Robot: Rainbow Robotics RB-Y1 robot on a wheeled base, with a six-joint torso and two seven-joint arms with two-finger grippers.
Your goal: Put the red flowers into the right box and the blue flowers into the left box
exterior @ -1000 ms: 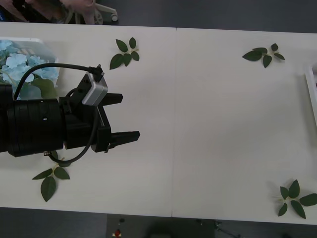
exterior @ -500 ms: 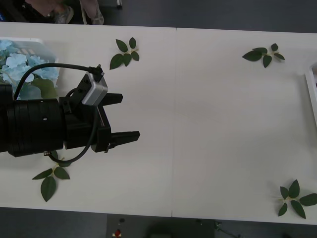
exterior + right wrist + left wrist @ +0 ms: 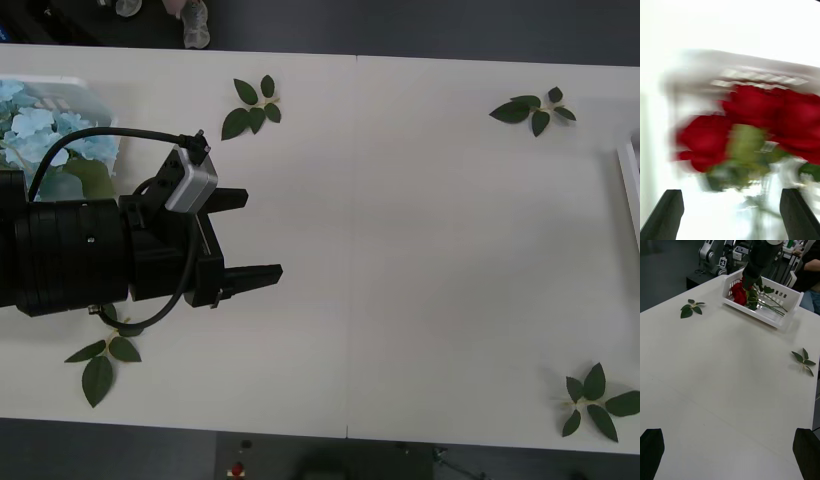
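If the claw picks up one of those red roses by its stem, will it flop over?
Probably a little. The red flowers lying in the right box have long thin stems with the head at one end, so a lifted one may droop or swing. They look light. The round heads might roll slightly. The right claw is open above them.

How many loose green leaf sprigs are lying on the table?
4, seen from the front: one near the left box at the far edge, one at the far right, one at the near left, partly under the left arm, one at the near right.
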